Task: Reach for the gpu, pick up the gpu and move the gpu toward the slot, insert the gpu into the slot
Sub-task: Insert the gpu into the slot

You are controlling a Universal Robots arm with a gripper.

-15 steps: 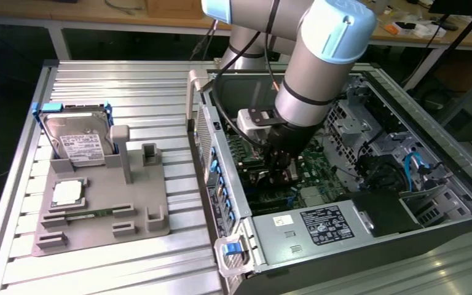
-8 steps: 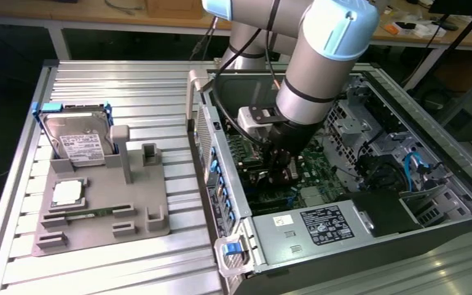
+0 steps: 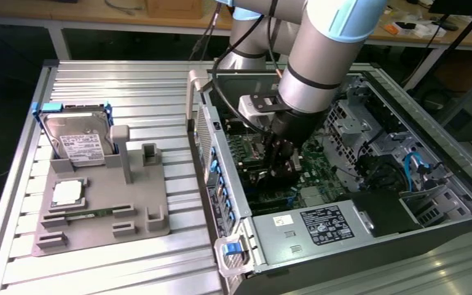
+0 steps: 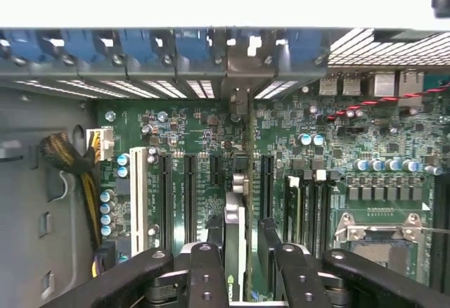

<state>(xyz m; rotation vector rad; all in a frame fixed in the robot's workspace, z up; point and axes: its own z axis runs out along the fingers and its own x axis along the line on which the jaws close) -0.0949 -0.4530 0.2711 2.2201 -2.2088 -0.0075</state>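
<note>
**Card seated edge-on between gripper fingers**

Gripper [image 4: 241, 252] was lowered inside the open computer case [image 3: 457, 203], fingers [image 4: 209, 266] narrowly parted either side of the gpu [image 4: 235, 238]; contact unclear. Gpu stood upright on the green motherboard [image 4: 337, 146]; slot hidden beneath it.

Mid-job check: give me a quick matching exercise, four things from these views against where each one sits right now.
Things:
1. gpu
2. hard drive
3. processor chip
4. gripper

Places:
A. lying flat on the grey holder, nearer the camera
B. inside the computer case, above the green motherboard
C. standing edge-on between the gripper's fingers
D. propped upright at the far end of the grey holder

Pairs: 1-C, 2-D, 3-A, 4-B
</note>
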